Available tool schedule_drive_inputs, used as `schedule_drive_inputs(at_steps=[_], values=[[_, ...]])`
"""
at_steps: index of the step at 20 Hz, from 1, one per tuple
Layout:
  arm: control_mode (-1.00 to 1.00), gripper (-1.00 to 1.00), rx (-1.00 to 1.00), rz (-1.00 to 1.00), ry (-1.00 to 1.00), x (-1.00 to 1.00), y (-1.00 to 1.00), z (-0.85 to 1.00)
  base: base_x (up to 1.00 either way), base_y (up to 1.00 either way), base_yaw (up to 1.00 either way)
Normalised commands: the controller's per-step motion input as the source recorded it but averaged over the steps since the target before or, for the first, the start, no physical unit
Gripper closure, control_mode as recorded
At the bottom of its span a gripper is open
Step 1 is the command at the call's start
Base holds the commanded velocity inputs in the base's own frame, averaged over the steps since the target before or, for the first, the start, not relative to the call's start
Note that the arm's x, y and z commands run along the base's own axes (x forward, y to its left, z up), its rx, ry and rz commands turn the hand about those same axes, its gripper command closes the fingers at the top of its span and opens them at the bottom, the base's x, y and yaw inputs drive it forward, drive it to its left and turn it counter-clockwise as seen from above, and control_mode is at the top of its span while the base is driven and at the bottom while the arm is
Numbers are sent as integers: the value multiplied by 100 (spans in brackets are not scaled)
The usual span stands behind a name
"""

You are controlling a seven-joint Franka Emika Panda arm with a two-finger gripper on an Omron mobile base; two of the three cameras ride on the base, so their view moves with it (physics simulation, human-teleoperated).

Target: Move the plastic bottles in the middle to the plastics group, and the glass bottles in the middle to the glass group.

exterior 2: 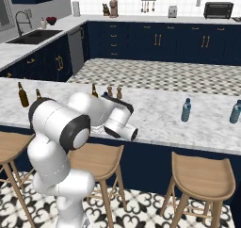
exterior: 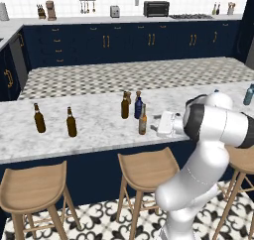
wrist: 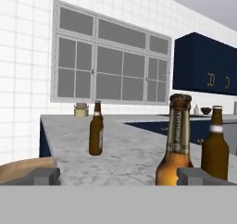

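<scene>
Marble covers the long table (exterior: 94, 125), and the task's bottles stand on it in three clusters. In the left base view the glass group (exterior: 54, 119) sits toward the left end: two dark brown long-necked bottles, upright, a little apart from each other. Near the middle stand the light amber bottle (exterior: 143, 120), closest to the front edge, the dark brown bottle (exterior: 125, 106) behind it to the left, and the navy-blue bottle (exterior: 138, 106) just right of that one. Two small brown shakers (exterior 2: 115, 91) stand behind this cluster, seen in the right base view.

The plastics group (exterior 2: 211, 110) — two pale teal-blue bottles with dark caps — stands well apart on the right part of the table in the right base view, both upright.

The claw (wrist: 119, 176) points level along the table with its fingertips (wrist: 44, 176) spread wide and nothing held between them. In the hand view the amber bottle's neck and greyish label rise just inside the right fingertip, not touched by either one. In the left base view the hand (exterior: 166, 124) hangs over the table just right of that bottle — near it, apart from it.

Three wooden stools (exterior: 146, 169) stand along the table's front.
</scene>
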Motion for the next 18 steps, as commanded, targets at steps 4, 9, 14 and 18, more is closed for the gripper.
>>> schedule_drive_inputs(at_steps=[4,9,14,18], values=[[-100,-100,-1,0,0,30,1,-9,0,0,0],[-100,-100,-2,0,0,25,1,-14,0,0,0],[-100,-100,-1,0,0,21,0,-20,0,0,0],[-100,-100,0,0,4,34,0,-25,0,0,0]])
